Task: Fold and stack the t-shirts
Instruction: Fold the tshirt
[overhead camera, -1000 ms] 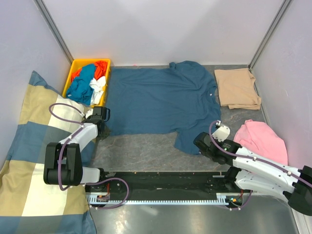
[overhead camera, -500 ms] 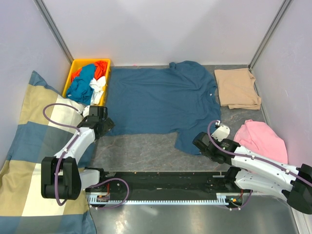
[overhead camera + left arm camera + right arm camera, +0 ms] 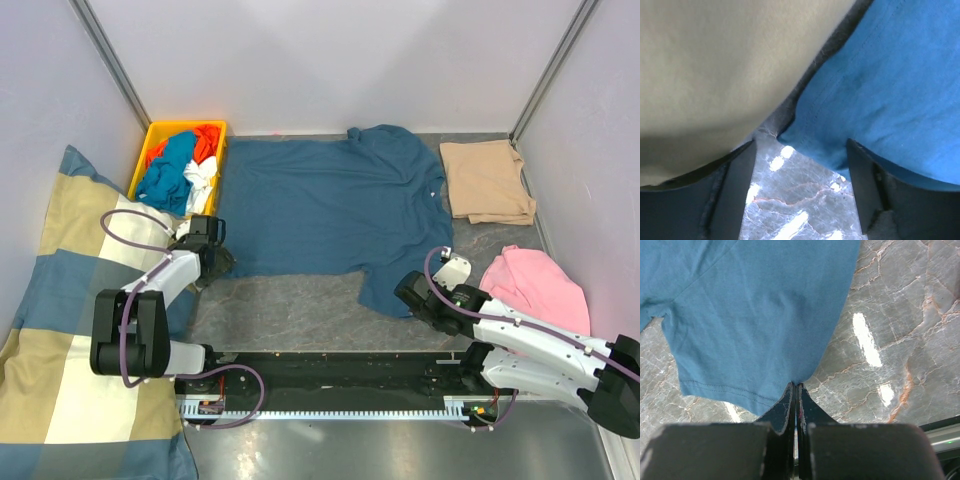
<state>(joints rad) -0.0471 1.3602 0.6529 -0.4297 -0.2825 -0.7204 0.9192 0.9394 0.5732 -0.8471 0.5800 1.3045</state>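
A large teal-blue t-shirt [image 3: 330,210] lies spread flat on the grey table, collar toward the right. A tan t-shirt [image 3: 487,180] lies folded at the back right. My left gripper [image 3: 218,260] is open at the teal shirt's near-left corner. In the left wrist view the left gripper [image 3: 800,172] has bare table between its fingers [image 3: 735,190], with the shirt corner [image 3: 880,90] just beyond them. My right gripper [image 3: 403,290] is at the shirt's near-right sleeve hem. In the right wrist view the right gripper [image 3: 796,386] is shut on that hem [image 3: 760,315].
A big checked cushion [image 3: 70,320] fills the left side, close to my left gripper, and shows cream [image 3: 715,75] in the left wrist view. A yellow bin [image 3: 156,137] with crumpled clothes stands at the back left. A pink cloth [image 3: 535,285] lies at the right.
My left gripper has opened and let go of the teal shirt's near-left corner, shifting slightly. The right arm and the hem it holds have barely moved.
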